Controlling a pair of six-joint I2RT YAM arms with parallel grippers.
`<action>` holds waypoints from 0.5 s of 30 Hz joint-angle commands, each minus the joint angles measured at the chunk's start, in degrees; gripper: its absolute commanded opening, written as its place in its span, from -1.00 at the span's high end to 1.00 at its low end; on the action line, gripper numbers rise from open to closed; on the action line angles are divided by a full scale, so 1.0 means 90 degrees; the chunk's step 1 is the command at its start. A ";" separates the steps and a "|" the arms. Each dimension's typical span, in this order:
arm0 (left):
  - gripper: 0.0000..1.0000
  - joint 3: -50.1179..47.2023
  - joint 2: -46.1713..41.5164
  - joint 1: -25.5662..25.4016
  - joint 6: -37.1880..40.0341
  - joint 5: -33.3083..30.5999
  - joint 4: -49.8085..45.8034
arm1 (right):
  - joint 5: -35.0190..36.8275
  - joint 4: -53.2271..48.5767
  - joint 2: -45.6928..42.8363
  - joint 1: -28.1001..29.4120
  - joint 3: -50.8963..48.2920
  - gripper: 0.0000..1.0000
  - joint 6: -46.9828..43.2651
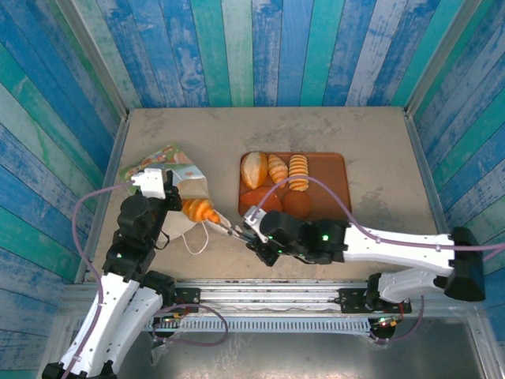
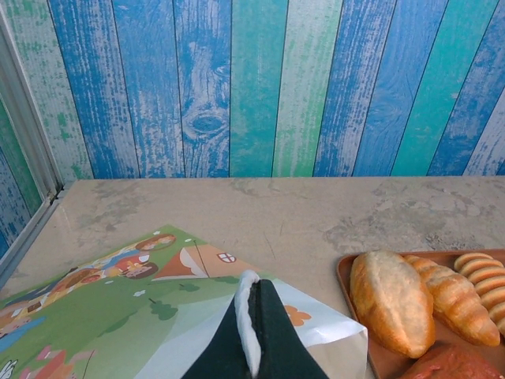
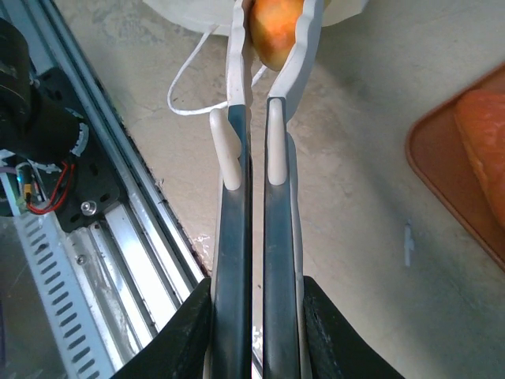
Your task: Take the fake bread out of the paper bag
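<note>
The paper bag lies on its side at the left of the table, mouth toward the middle, its green printed side facing up. My left gripper is shut on the white upper edge of the bag's mouth. An orange croissant, one piece of the fake bread, sits at the bag's mouth. My right gripper is shut on it with its long white-tipped fingers. Several other bread pieces lie on the brown tray.
The bag's white cord handle trails on the table toward the near edge. The tray's rim is just right of the bag. The metal rail runs along the near edge, with plank walls around.
</note>
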 commanded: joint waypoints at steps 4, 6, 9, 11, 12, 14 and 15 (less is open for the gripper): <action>1.00 0.0101 -0.0095 -0.0016 -0.0071 -0.0107 0.0014 | 0.0521 -0.0485 -0.1551 0.0050 -0.0607 0.53 0.0638; 1.00 0.0100 -0.0095 -0.0024 -0.0078 -0.0121 0.0016 | 0.0704 -0.0912 -0.1989 0.0050 -0.0721 0.53 0.0903; 1.00 0.0101 -0.0105 -0.0016 -0.0086 -0.0147 0.0037 | 0.0997 -0.1531 -0.2539 0.0046 -0.0844 0.52 0.1296; 1.00 0.0111 -0.0105 -0.0016 -0.0076 -0.0188 0.0046 | 0.1275 -0.1949 -0.2825 0.0051 -0.0893 0.52 0.1566; 1.00 0.0111 -0.0105 -0.0016 -0.0093 -0.0196 0.0048 | 0.1486 -0.2186 -0.2952 0.0047 -0.0892 0.53 0.1729; 1.00 0.0111 -0.0105 -0.0015 -0.0106 -0.0202 0.0041 | 0.1988 -0.2543 -0.3146 0.0044 -0.0916 0.55 0.2038; 1.00 0.0114 -0.0105 -0.0017 -0.0105 -0.0207 0.0038 | 0.2195 -0.2701 -0.3229 0.0043 -0.0913 0.55 0.2156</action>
